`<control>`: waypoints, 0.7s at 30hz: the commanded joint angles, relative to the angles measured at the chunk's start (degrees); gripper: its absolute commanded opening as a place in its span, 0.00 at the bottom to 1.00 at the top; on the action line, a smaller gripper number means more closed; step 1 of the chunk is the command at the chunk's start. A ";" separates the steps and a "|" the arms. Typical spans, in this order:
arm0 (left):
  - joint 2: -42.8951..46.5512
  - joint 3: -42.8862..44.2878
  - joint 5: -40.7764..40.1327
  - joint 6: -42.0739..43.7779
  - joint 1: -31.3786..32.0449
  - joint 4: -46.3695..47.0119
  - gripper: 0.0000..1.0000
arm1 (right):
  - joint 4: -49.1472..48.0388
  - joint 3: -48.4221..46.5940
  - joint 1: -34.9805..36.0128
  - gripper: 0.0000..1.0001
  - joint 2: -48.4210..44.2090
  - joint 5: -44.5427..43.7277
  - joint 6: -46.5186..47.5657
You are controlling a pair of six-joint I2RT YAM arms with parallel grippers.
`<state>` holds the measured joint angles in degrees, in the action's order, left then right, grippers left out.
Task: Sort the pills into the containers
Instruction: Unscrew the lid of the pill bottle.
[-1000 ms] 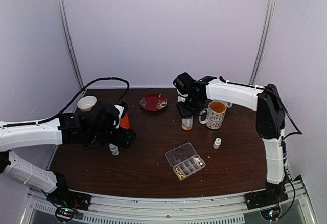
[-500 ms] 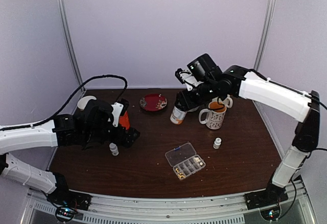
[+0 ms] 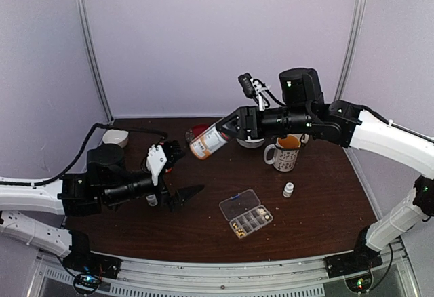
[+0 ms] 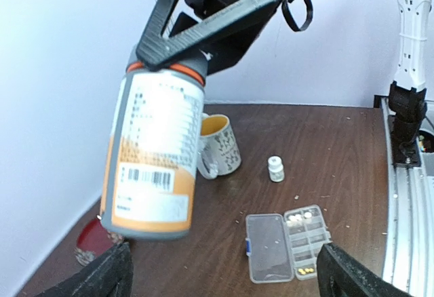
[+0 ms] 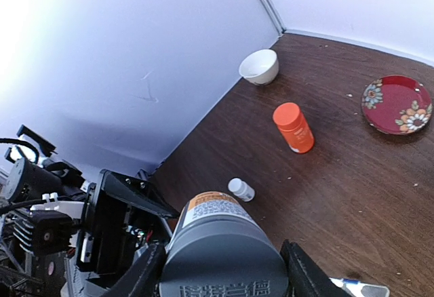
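Gripping the grey cap of a big orange-and-white labelled bottle (image 3: 205, 142), the right gripper (image 3: 229, 126) holds it tipped in mid-air, centre of the top view. The left gripper (image 3: 173, 177), lower left, has its jaws wide apart. I think it should close squarely round the bottle's base. The small clear plastic organiser box (image 3: 245, 213) lies lower middle, tiny pills (image 3: 239, 227) inside.

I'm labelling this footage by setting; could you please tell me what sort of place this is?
Probably a robot test booth, not a home: a brown table closed in by plain pale walls, with a left arm and right arm bolted to a metal rail at its near edge.
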<state>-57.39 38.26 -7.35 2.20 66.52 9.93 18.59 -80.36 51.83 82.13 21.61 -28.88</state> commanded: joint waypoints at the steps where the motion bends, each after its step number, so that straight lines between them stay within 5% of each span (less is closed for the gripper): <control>1: -1.52 0.82 -7.44 16.39 0.63 11.37 0.97 | -9.03 0.82 1.52 0.38 -1.70 5.18 -7.02; 11: -1.83 -0.29 -10.71 18.62 0.59 17.64 0.96 | -14.48 3.02 2.48 0.38 -1.00 9.72 -12.26; 19: -1.93 0.50 -8.98 17.55 0.57 15.85 0.72 | -14.02 2.71 2.48 0.37 -1.13 9.76 -11.62; 21: -1.92 0.50 -8.46 16.59 0.58 15.39 0.58 | -13.85 2.54 2.48 0.35 -1.18 10.12 -10.96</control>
<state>-59.13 38.13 -16.69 19.84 67.18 23.59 7.38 -77.62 54.19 82.13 30.24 -40.32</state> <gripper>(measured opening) 0.692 0.550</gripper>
